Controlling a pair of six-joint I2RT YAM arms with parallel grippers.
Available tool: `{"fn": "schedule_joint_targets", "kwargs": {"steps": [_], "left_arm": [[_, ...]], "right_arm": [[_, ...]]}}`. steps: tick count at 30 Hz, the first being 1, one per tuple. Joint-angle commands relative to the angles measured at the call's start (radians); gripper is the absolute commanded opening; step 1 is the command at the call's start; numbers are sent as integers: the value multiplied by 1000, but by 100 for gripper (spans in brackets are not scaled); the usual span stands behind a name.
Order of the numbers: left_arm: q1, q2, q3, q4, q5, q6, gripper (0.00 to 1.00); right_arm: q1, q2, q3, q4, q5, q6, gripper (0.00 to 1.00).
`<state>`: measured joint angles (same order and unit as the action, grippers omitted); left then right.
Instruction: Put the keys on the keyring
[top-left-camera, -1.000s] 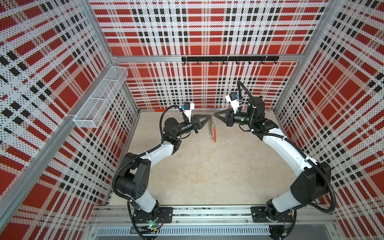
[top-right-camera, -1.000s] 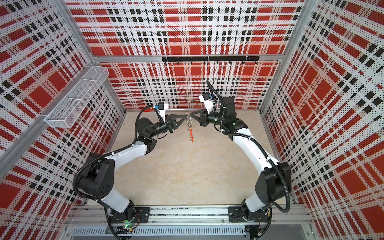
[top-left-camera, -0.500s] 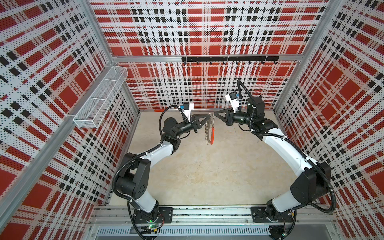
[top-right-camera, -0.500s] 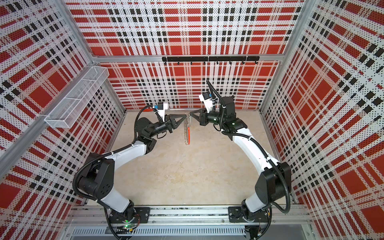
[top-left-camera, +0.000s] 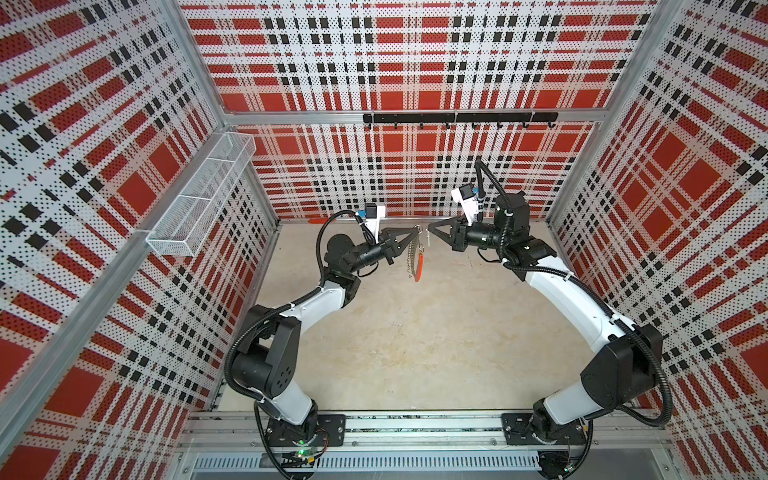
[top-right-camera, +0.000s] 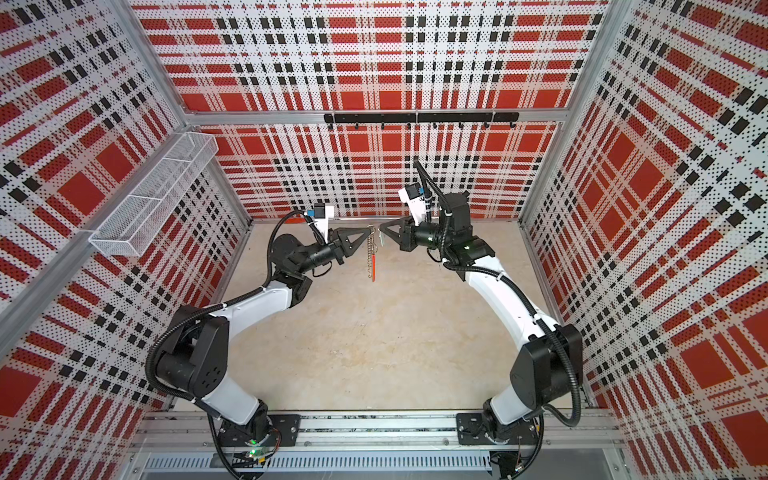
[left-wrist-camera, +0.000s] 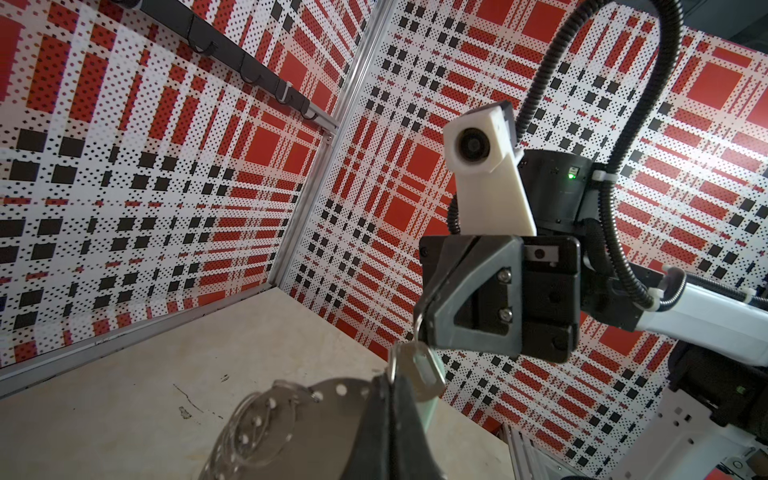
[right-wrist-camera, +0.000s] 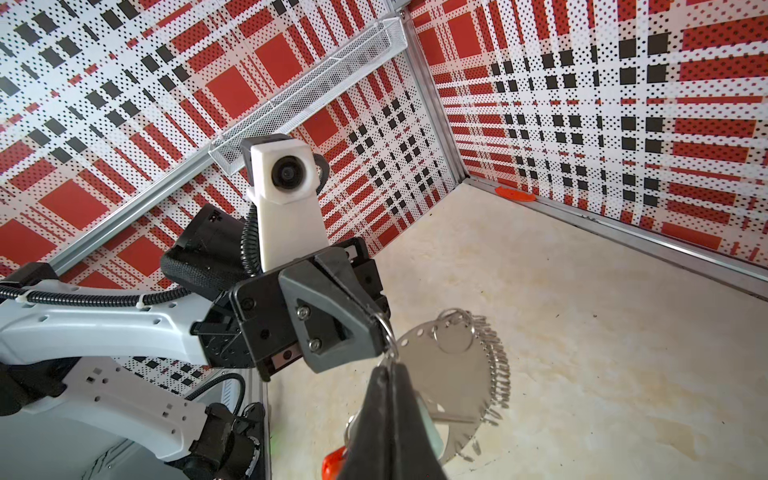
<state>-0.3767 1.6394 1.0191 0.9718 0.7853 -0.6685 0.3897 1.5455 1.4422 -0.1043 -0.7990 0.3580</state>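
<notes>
Both grippers meet tip to tip in mid-air near the back wall. My left gripper (top-left-camera: 415, 230) is shut on a wire clip of the keyring (top-left-camera: 412, 258), which hangs below it edge-on in both top views, orange-red arc lowest. In the right wrist view the keyring (right-wrist-camera: 451, 382) shows as a flat grey disc with silver clips on its rim. My right gripper (top-left-camera: 430, 230) is shut on the small ring of the keys (left-wrist-camera: 424, 370). The silver key and mint-green tag dangle just under its tip, right against the keyring's top edge. Whether they are hooked on, I cannot tell.
A white wire basket (top-left-camera: 199, 199) is mounted on the left wall. A black hook rail (top-left-camera: 457, 118) runs along the back wall. A small orange-red strip (right-wrist-camera: 514, 194) lies at the foot of the back wall. Bare beige floor (top-left-camera: 415, 340) lies below the arms.
The keyring hanging from my left gripper has swung a little to the left. Both grippers stay shut and nearly in the same place.
</notes>
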Motion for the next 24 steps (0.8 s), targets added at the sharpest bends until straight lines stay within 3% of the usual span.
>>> {"fn": "schedule_joint_targets", "kwargs": {"steps": [1,24], "left_arm": [[-1,4,41,15,-3,21,0],[-11,-19,42,2,-6,41,0]], "right_arm": [[10,0,33,9,-24,-7,0],[33,76,104,-77,26,-1,0]]}}
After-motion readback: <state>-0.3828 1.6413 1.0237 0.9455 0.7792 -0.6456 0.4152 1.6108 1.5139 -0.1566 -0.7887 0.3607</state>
